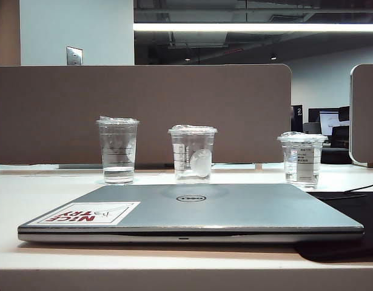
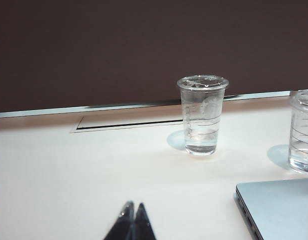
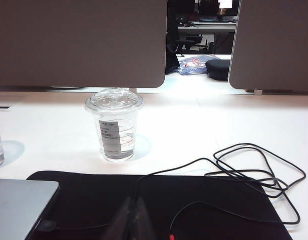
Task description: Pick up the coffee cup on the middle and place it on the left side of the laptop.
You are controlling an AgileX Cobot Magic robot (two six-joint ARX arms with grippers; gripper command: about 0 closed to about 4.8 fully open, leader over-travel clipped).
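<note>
Nearest the camera in the exterior view lies the closed silver-grey Dell laptop (image 1: 192, 209), flat on the white table (image 1: 28, 194) with its "NICE TRY" sticker (image 1: 89, 213) at the near-left corner of the lid. Its right end sits on a black mat (image 3: 143, 200), where a loose black cable (image 3: 254, 170) coils; that clutter on the right is a fair reason the cup's destination is the bare tabletop to the laptop's left.

Neither arm shows in the exterior view. The left gripper (image 2: 131, 225) hangs low over the bare table near the laptop's left end, its two dark fingertips pressed together, so it is closed and empty. The right gripper (image 3: 132, 220) hovers over the black mat; its fingers (image 3: 123, 220) are blurred but appear to meet at a point, closed on nothing.

Beyond the laptop, three clear lidded cups stand upright in a row, well apart from one another, in front of the brown partition (image 1: 144, 109). The coffee cup (image 1: 193, 154), widest, with the round white logo, stands in the middle, just behind the laptop's far edge and untouched. To its left is the narrower lined cup (image 1: 117, 150); to the right, the smaller labelled cup (image 1: 302, 159). Since the goal lies on the left, the left gripper looks the likelier one to reach, and it would have to open first.
</note>
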